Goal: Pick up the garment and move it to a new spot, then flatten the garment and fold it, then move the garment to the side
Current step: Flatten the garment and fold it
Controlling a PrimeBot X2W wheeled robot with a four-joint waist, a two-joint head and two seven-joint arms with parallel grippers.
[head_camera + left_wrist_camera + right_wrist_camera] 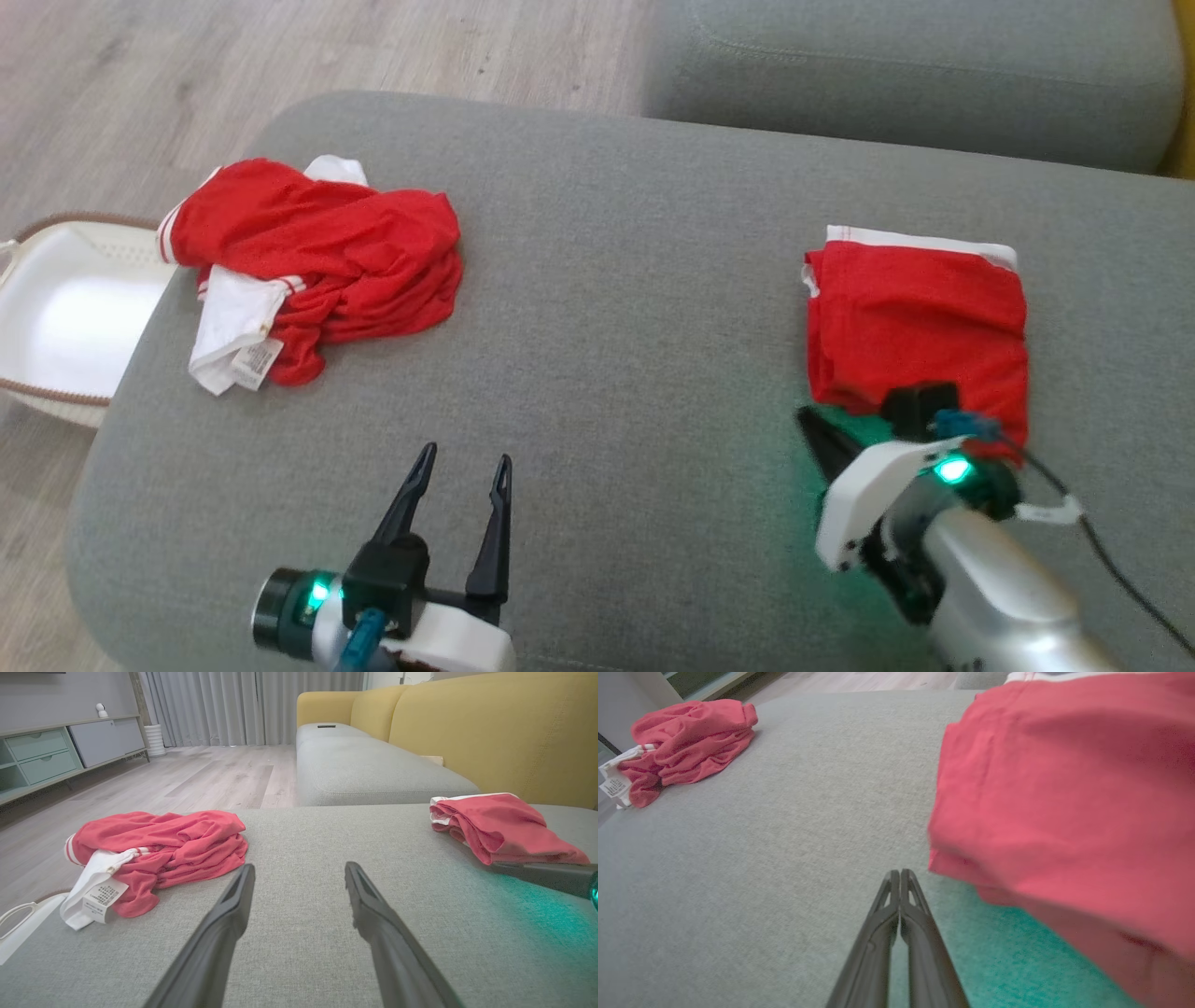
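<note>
A folded red garment point(920, 317) with a white band lies flat at the right of the grey cushion point(616, 308); it also shows in the left wrist view point(500, 823) and the right wrist view point(1064, 788). My right gripper point(805, 415) is shut with nothing between its fingers point(900, 871). It rests low over the cushion, just left of that garment's near corner. A crumpled red and white garment point(317, 266) with a label lies at the cushion's far left point(159, 844) point(686, 737). My left gripper point(464, 453) stands open above bare cushion point(299, 865), well short of the crumpled garment.
A white basket point(56, 308) sits on the wooden floor beside the cushion's left edge. A second grey cushion point(915, 75) lies behind, with a yellow sofa back point(490, 732) to the right. A dark cable point(1111, 560) trails from my right wrist.
</note>
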